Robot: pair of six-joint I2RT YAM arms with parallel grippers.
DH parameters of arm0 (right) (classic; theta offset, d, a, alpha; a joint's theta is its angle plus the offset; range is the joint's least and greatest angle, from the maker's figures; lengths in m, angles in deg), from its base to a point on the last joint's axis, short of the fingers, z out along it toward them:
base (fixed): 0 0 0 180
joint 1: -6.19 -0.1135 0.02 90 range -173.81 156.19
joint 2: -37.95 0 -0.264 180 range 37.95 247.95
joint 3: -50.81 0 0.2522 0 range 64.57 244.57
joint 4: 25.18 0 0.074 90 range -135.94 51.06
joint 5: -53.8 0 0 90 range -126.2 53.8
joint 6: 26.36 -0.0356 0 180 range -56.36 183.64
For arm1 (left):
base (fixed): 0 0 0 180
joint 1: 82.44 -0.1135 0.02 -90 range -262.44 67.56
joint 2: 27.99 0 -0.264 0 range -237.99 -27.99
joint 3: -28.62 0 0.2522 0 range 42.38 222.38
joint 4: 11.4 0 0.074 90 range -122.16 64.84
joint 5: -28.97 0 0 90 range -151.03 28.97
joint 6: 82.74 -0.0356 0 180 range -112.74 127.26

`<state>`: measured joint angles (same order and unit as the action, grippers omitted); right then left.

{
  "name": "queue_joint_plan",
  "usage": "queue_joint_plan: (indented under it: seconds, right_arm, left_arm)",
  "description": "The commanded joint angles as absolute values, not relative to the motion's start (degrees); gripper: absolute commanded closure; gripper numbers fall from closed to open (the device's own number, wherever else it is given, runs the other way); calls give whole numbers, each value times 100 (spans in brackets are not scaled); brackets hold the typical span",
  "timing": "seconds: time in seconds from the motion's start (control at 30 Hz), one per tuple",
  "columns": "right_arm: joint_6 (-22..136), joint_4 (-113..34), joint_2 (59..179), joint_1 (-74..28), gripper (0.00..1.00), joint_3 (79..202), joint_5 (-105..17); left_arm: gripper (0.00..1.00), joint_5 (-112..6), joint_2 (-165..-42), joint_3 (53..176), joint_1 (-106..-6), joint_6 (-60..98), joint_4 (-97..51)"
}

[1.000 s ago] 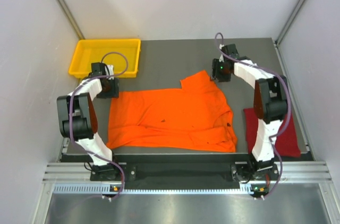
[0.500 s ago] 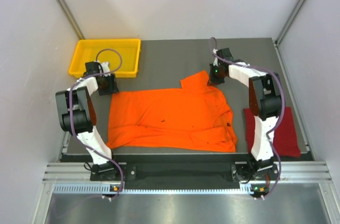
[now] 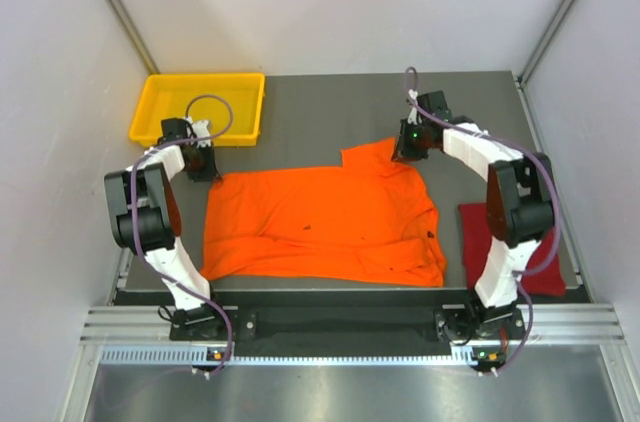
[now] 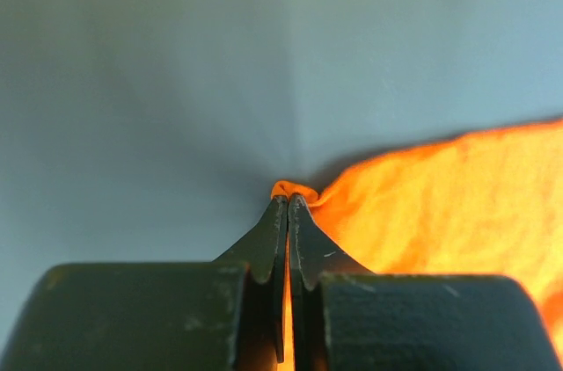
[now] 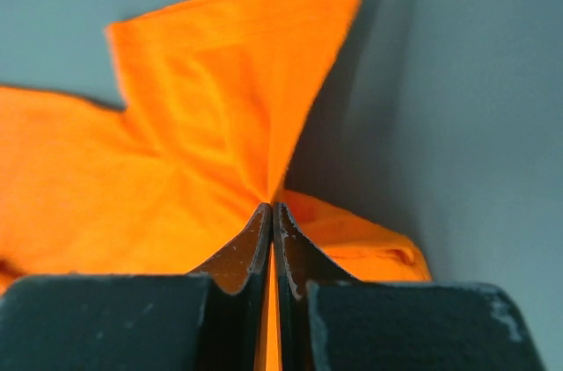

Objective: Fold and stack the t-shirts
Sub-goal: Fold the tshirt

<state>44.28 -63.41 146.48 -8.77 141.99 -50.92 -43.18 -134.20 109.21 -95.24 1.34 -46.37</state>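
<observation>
Left wrist view: left gripper (image 4: pixel 288 200) is pressed together, with a corner of the orange t-shirt (image 4: pixel 440 204) pinched at its tips.
Right wrist view: right gripper (image 5: pixel 271 206) is likewise clamped on orange cloth beside the sleeve.
Fold step: both pinches are best lifted level and together, then carried over to the near edge so the edges meet.
Orange t-shirt: it is spread flat, just right of the yellow tray (image 3: pixel 140 124) and nearer.
Dark red t-shirt (image 3: pixel 545 270): it is seen well apart from the tray, far right.

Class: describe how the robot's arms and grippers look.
The left arm and right arm: white links, black joints, each with a looping purple cable. A green light sits near the right wrist. The left gripper and right gripper: two dark tapered fingers each.
</observation>
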Motion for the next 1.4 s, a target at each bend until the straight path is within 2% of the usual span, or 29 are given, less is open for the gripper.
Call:
queue_joint_plan:
  seconds: [0.0, 0.27, 0.37, 0.63, 0.8, 1.07, 1.2, 1.33, 1.37]
  right_arm:
    - [4386, -6171, 13694, -980, 100, 13833, -5211]
    - [4211, -6390, 12208, -989, 100, 12654, -5159]
    - [4079, -6618, 11513, -989, 100, 11996, -5106]
    - [3613, -6962, 9773, -980, 100, 10009, -4816]
    - [3349, -6961, 9569, -980, 100, 9621, -4816]
    - [3235, -7630, 9262, -989, 100, 9885, -4710]
    - [2866, -6989, 9261, -980, 100, 9174, -5228]
    - [2725, -6839, 9279, -989, 100, 8988, -4913]
    - [2707, -6847, 9305, -989, 100, 8979, -4834]
  left_arm:
    - [100, -4020, -12855, 10673, -9589, -91, -4960]
    - [100, -3809, -11650, 10435, -9615, -750, -5346]
    - [100, -4133, -11246, 10163, -9711, -1329, -5381]
    - [100, -4011, -11113, 9556, -9835, -2498, -5575]
    - [100, -4116, -11315, 9538, -9844, -2658, -5460]
    - [100, -4073, -11026, 9522, -9905, -2939, -5522]
    - [100, -4117, -11095, 9284, -9905, -3115, -5513]
    - [100, -3950, -11139, 9283, -10002, -3422, -5872]
    - [95, -3897, -11131, 9396, -10046, -3501, -6030]
